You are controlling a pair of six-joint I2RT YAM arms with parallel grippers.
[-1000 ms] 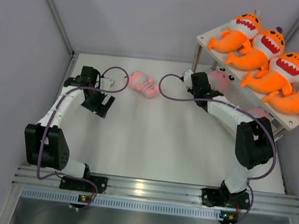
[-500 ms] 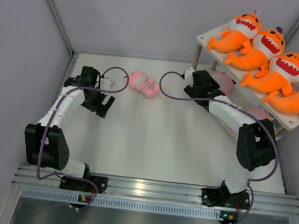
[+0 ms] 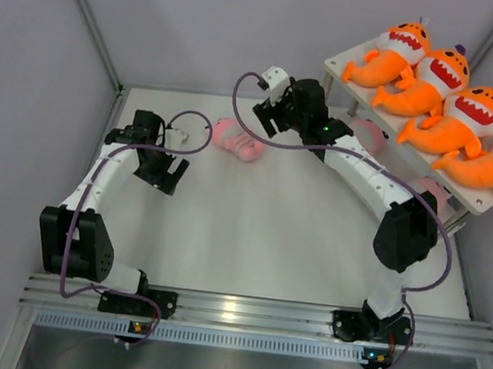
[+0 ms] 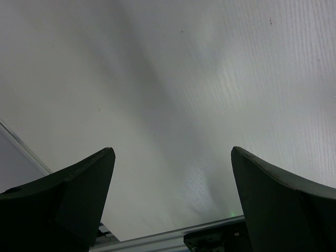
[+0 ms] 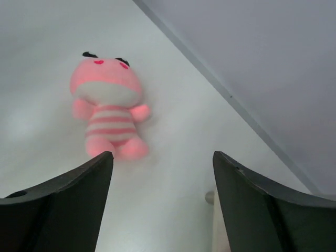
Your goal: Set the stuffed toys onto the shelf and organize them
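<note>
An overhead view shows a white tabletop [image 3: 294, 234] walled by pale grey panels, with two white-and-black robot arms bolted at its near edge. At the far right stands a low two-tier shelf with pale cream boards and thin grey metal legs [image 3: 336, 64]. Four orange shark-like stuffed toys with white faces and red toothy mouths [image 3: 464, 116] lie in a diagonal row on its top board, each touching the next. On the lower board, two pale pink stuffed toys show in part: one [image 3: 368, 132] just beside the right arm, another [image 3: 430, 188] further along, largely hidden by the board above.

A third pale pink striped stuffed toy [image 3: 238, 139] lies on the tabletop near the back wall, between the two arms and well apart from the shelf.

The right end effector [image 3: 270, 114] hovers just beside this toy, and its dark fingers [image 5: 58, 205] stand apart with nothing between them. Its wrist camera looks down on the toy [image 5: 109, 107], which lies on its back (face up, arms spread).

The left end effector [image 3: 169, 176] hangs over bare tabletop at the left. Its fingers [image 4: 63, 194] are spread wide and hold nothing.
</note>
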